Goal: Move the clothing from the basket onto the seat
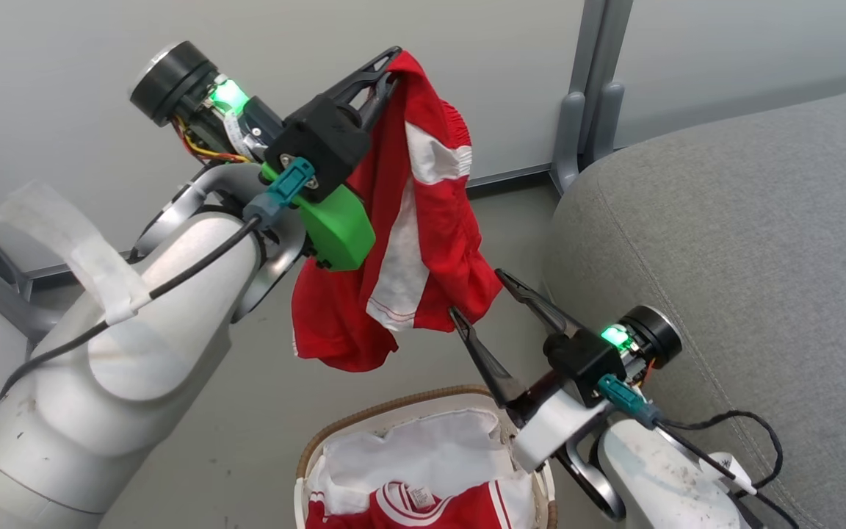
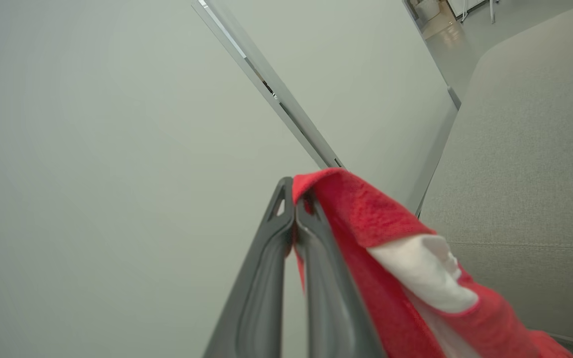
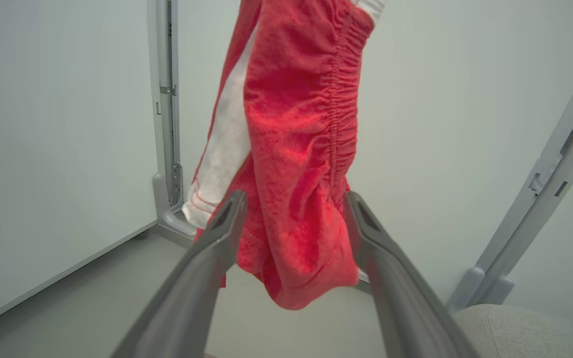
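A red garment [image 1: 423,242] with white panels hangs in the air clear of the basket [image 1: 393,404], just left of the grey seat [image 1: 724,242]. It is pinched at its top by the left gripper [image 1: 392,65], which is clamped tight on the cloth. The right gripper [image 1: 478,294] stands spread wide near the hem, holding nothing. A second red piece [image 1: 430,507] lies in the basket. This looks like the handover step; next the right gripper must close on the cloth and the left gripper release.

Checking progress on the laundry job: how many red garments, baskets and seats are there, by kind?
Basket: 1
Seat: 1
Red garments: 2, one hanging, one in the basket
Total: 4
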